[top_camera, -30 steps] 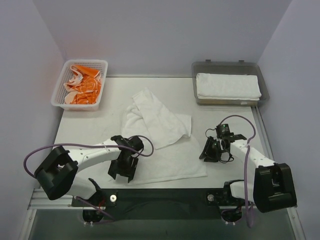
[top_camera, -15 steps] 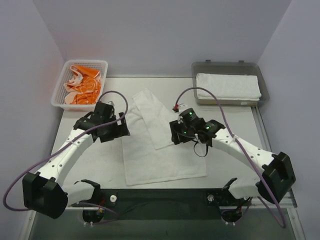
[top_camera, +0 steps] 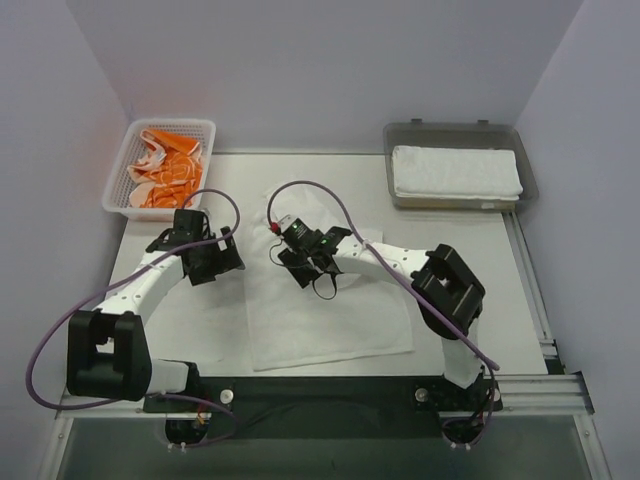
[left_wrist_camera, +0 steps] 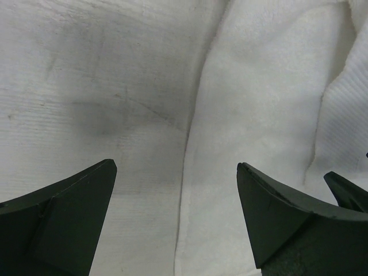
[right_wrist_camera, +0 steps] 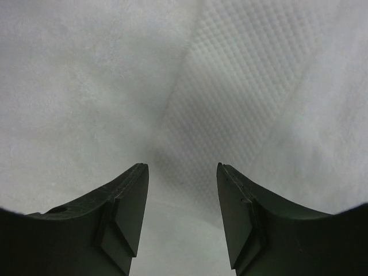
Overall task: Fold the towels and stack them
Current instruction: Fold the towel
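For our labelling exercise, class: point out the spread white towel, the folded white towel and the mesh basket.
spread white towel [top_camera: 330, 325], top view, flat near half.
folded white towel [top_camera: 455, 172], top view, middle of top face.
mesh basket [top_camera: 150, 212], top view, near rim.

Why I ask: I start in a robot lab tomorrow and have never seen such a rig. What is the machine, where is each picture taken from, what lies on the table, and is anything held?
The machine is a two-armed robot bolted at the near edge of a table. The wide picture comes from a fixed camera above and behind it. The two close-ups come from cameras on the wrists, so the dark wedges are each gripper's own fingers. A large white towel lies spread on the table, partly folded over itself. At the back left, a white mesh basket holds orange-and-white cloth. At the back right, a grey tray holds a folded white towel. The left gripper hangs over the spread towel's left edge, the right gripper over its upper part. Both have jaws apart with nothing between, so nothing is held.
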{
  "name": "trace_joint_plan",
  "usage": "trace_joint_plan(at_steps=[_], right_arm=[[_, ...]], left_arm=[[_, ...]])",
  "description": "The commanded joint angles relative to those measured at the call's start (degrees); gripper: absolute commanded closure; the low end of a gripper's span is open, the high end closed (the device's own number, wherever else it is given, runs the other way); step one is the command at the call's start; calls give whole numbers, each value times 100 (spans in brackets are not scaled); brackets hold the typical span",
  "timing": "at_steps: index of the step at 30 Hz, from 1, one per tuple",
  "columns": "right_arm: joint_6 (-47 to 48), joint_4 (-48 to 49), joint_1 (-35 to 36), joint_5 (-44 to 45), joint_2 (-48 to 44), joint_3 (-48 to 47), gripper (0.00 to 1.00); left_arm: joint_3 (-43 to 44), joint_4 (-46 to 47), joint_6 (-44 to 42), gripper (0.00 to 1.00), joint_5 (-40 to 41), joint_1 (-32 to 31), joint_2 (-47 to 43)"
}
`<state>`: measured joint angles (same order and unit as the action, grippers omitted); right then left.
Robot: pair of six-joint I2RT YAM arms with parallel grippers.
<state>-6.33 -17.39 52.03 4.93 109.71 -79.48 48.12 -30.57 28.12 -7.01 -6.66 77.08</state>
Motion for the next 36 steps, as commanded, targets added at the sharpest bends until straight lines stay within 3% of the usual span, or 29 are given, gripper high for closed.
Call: trace_joint_plan(at_steps=[1, 12, 20, 23, 36], right_arm=[[53, -362, 167, 447, 269, -444, 50], [-123, -652, 334, 640, 876, -674, 54], [-97, -810, 343, 1177, 781, -718, 74], [-9, -862, 317, 1265, 710, -753, 76], [18, -1074, 237, 1651, 481, -779, 73]], left_arm=[[-74, 508, -280, 2, 181, 129, -123], [-101, 587, -237, 3, -11, 147, -228], [-145, 622, -228, 3, -38, 147, -246], [-145, 648, -210, 3, -82, 147, -228], [-154, 648, -228, 3, -134, 147, -211]])
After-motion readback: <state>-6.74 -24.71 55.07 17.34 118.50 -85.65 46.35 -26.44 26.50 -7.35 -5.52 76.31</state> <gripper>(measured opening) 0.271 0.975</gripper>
